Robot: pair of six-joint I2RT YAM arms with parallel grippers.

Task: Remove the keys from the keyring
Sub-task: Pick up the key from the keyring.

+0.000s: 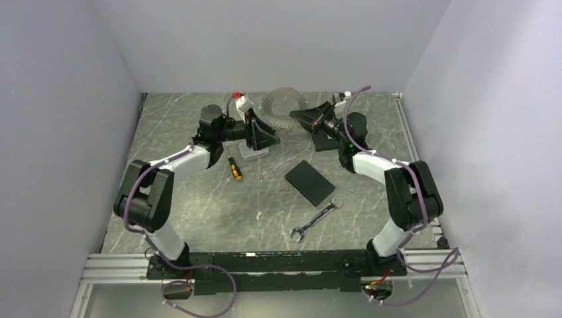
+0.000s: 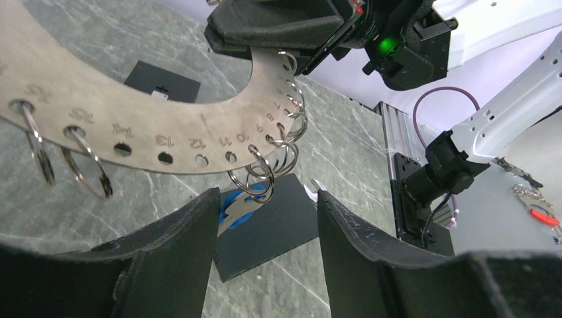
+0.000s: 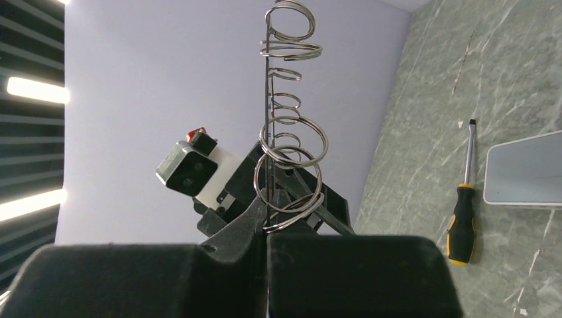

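Observation:
The keyring (image 2: pixel 132 126) is a flat grey metal ring plate with numbered holes and small split rings (image 2: pixel 265 172) hung through them. It is held up above the table at the back (image 1: pixel 283 106). My right gripper (image 3: pixel 266 235) is shut on its rim, and the plate shows edge-on (image 3: pixel 268 99) there. A key with a blue head (image 2: pixel 235 205) hangs from one split ring beside the left finger (image 2: pixel 185 252) of my left gripper (image 2: pixel 268 218). That gripper is open just below the plate's edge (image 1: pixel 272 132), with the key between its fingers.
On the table lie a black flat rectangle (image 1: pixel 309 182), a silver wrench (image 1: pixel 316 218) and a yellow-handled screwdriver (image 1: pixel 234 167). A pale flat tray (image 3: pixel 523 169) sits under the left arm's wrist. Grey walls close the back and both sides.

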